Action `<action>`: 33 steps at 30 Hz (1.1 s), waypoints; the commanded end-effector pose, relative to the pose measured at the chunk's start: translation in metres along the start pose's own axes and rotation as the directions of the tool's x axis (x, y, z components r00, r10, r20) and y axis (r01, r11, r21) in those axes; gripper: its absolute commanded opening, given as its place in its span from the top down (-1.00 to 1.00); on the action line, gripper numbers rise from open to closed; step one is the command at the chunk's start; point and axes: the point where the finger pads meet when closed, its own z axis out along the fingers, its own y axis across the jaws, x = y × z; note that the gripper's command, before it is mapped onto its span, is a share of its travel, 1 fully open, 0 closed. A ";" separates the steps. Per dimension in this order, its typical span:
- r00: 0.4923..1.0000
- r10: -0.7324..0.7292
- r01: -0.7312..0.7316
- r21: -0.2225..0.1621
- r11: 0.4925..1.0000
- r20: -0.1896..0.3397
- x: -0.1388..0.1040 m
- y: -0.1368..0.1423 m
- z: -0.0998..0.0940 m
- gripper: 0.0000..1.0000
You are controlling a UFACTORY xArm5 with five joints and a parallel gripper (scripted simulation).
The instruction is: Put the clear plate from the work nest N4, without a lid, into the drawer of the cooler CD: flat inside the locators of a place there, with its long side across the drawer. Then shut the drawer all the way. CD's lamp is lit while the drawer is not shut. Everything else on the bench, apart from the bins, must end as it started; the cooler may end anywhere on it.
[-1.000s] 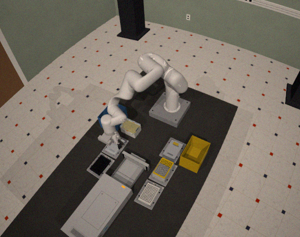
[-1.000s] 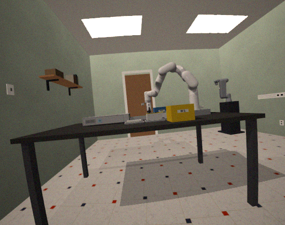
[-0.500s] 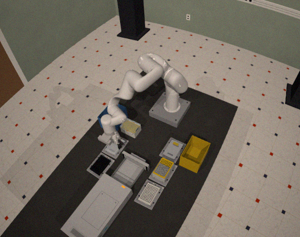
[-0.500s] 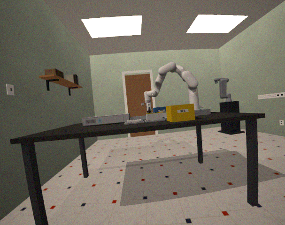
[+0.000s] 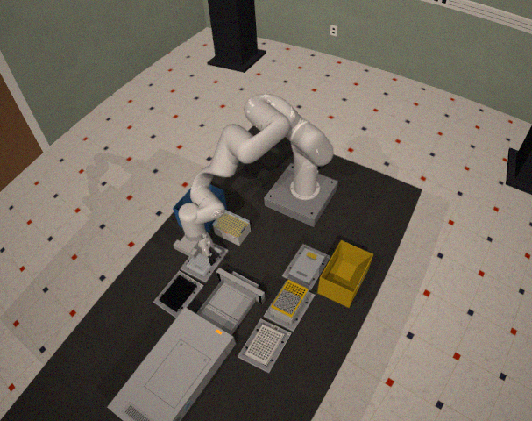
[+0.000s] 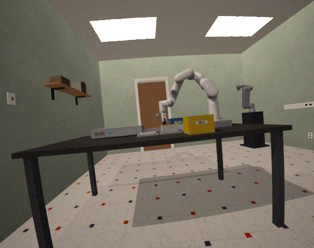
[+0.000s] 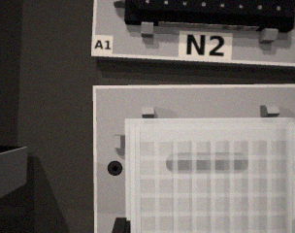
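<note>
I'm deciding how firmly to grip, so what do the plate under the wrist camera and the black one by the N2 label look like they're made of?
Clear plate: likely transparent plastic, since the nest's dark slot shows through its well grid. Black plate: opaque, matte, probably moulded plastic; only its edge shows.
</note>
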 end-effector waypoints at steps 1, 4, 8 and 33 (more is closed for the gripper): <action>1.000 0.000 0.000 -0.009 1.000 -0.001 0.002 0.001 -0.002 1.00; 1.000 0.000 0.000 -0.009 1.000 -0.001 0.002 0.001 -0.002 1.00; 1.000 0.000 0.000 -0.009 1.000 -0.001 0.002 0.001 -0.002 1.00; 1.000 0.000 0.000 -0.009 1.000 -0.001 0.002 0.001 -0.014 1.00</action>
